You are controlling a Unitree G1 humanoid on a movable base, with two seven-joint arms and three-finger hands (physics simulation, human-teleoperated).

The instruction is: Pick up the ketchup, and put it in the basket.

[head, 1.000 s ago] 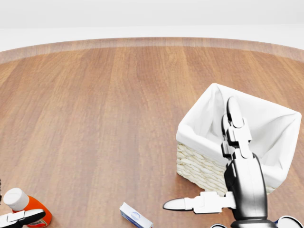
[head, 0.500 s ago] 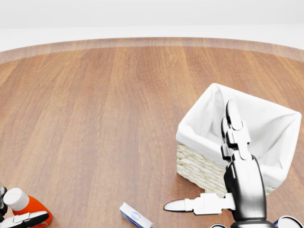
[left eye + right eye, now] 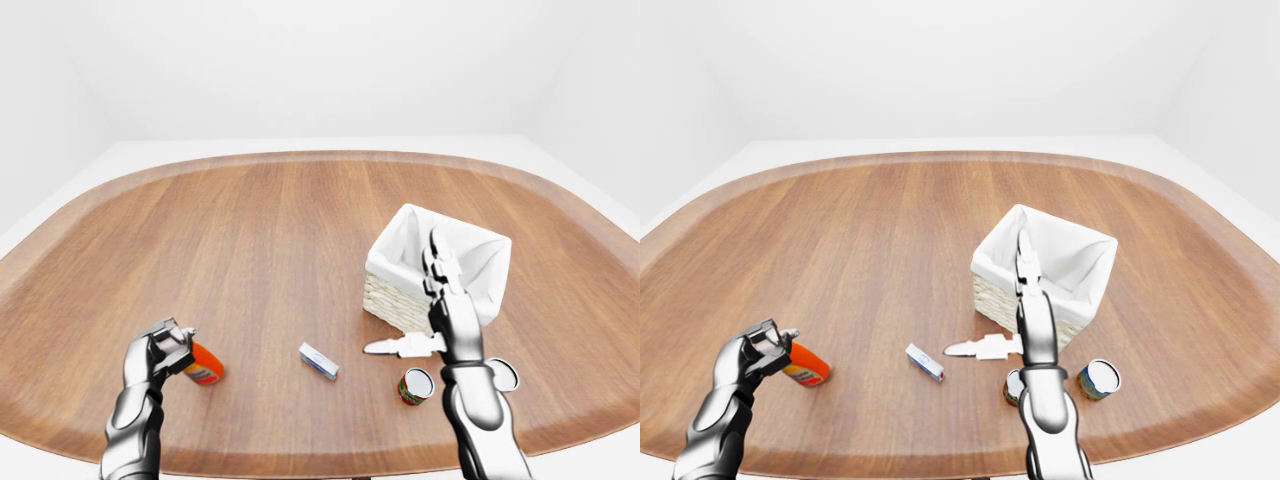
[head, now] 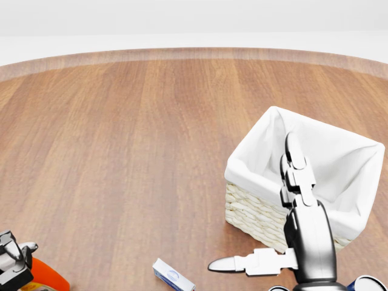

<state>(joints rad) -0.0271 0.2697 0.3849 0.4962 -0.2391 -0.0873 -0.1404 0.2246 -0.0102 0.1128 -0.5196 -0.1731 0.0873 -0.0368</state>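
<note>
1 ketchup bottle [image 3: 203,364] lies on the table [image 3: 250,230] at the lower left of the left-eye view, well apart from the basket [image 3: 437,262], so we judge both the lift and the drop still to do. Our left hand [image 3: 166,346] curls over its cap end; we think it is gripping, though the view is too small to be sure. Our right hand [image 3: 425,330] hangs spread beside the basket, holding nothing. We count 1 basket, 2 cans [image 3: 1100,379] and 1 small box [image 3: 319,361].

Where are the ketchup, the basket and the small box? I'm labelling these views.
ketchup [image 3: 205,365], left-eye view, orange body.
basket [image 3: 385,298], left-eye view, woven wall.
small box [image 3: 319,361], left-eye view, top face.
</note>
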